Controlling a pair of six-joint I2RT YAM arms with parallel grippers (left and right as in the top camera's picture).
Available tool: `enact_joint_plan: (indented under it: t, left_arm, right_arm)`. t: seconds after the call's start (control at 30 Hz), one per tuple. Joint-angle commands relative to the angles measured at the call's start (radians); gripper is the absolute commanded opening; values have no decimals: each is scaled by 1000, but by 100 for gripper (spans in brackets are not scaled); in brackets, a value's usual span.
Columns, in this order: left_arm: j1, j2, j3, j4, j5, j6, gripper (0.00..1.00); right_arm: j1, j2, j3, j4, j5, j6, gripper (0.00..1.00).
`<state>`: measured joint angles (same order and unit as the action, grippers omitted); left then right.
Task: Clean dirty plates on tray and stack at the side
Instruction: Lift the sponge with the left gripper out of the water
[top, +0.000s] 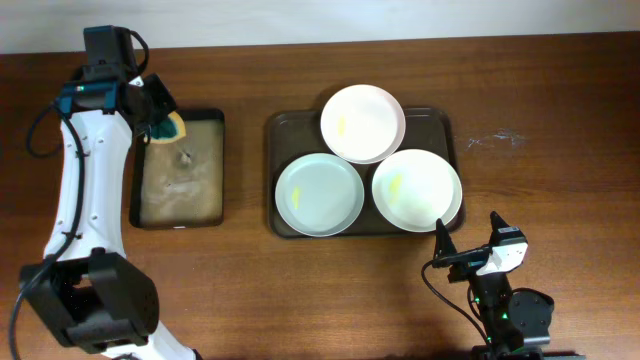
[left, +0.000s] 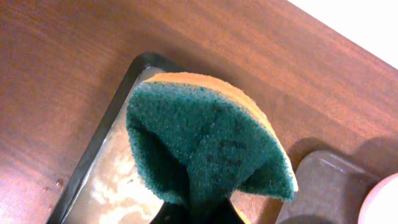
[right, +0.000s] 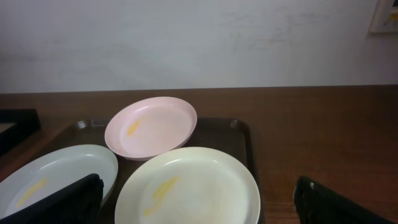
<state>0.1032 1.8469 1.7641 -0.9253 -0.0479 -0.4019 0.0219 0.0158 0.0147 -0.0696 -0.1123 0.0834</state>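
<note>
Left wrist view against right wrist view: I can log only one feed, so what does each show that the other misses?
Only left wrist: the green sponge pinched in the left end effector, and the wet floor of the basin. Only right wrist: yellow smears on all three plates. Both: the tray, the table, the wall, the basin rim and one plate's edge.
</note>
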Motion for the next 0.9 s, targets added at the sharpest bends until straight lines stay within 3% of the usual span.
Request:
enact_joint_plan:
  t: [0.0,0.03,0.17,0.3,0.4,0.5,0.57,0.67,0.8,0.87]
  left_arm:
    - [2,88,-93,102,18,2,0]
    - [3,142,-156,179,18,10,0]
    - [26,151,-151,192,103,14,0]
    - [73,-26,-133,259,366,93,0]
    - [81,-121,-134,259,328,95,0]
    - [69,-88,-247,293,204,150,0]
    - [70,-32,-377,375,209,150,0]
    - [72,-14,-422,400,216,195,0]
    - [90,-170,-350,432,445,195,0]
    - [90,-232,-358,433,323,195,0]
  right_arm:
    - [-4,-8,-9,0,9,11,98]
    - [-4,-8,-9,0,9,11,98]
    - [-4,-8,-9,0,9,11,98]
    - [-4,-8,-9,0,9,11,98]
    - [-4,-8,-9,0,9,11,99]
    - [-4,-8,-9,0,9,11,98]
    - [-4,-8,-9,0,9,11,98]
    - [-4,-8,-9,0,9,11,98]
    - [-4,-8,-9,0,9,11,98]
    - [-4,-8,-9,0,9,11,98]
